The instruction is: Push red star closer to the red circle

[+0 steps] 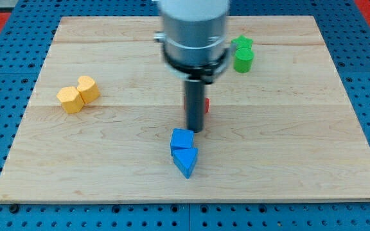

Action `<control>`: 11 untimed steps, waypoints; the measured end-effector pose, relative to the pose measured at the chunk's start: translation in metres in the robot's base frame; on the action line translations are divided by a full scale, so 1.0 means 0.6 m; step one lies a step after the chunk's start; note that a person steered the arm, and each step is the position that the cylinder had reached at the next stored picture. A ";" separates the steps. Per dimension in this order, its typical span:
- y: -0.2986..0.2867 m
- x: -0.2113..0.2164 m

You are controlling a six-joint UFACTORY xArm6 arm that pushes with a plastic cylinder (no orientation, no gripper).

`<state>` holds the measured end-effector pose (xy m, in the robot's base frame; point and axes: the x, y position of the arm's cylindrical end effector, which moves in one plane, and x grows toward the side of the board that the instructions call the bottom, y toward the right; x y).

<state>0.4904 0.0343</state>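
Observation:
My tip (pixel 194 131) rests on the board near the middle, just above a blue cube-like block (pixel 182 138). A sliver of one red block (pixel 207 106) shows right beside the rod on its right, a little above the tip; the rod hides most of it, so I cannot tell whether it is the star or the circle. No other red block shows; the arm's body may hide it.
A blue triangle block (pixel 185 161) touches the blue cube from below. Two yellow blocks (pixel 70 100) (pixel 88 88) sit together at the view's left. A green star (pixel 241 43) and a green cylinder (pixel 243 60) sit at the upper right. The wooden board (pixel 300 160) lies on blue pegboard.

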 end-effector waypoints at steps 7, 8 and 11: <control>-0.111 -0.041; -0.146 -0.094; -0.058 -0.194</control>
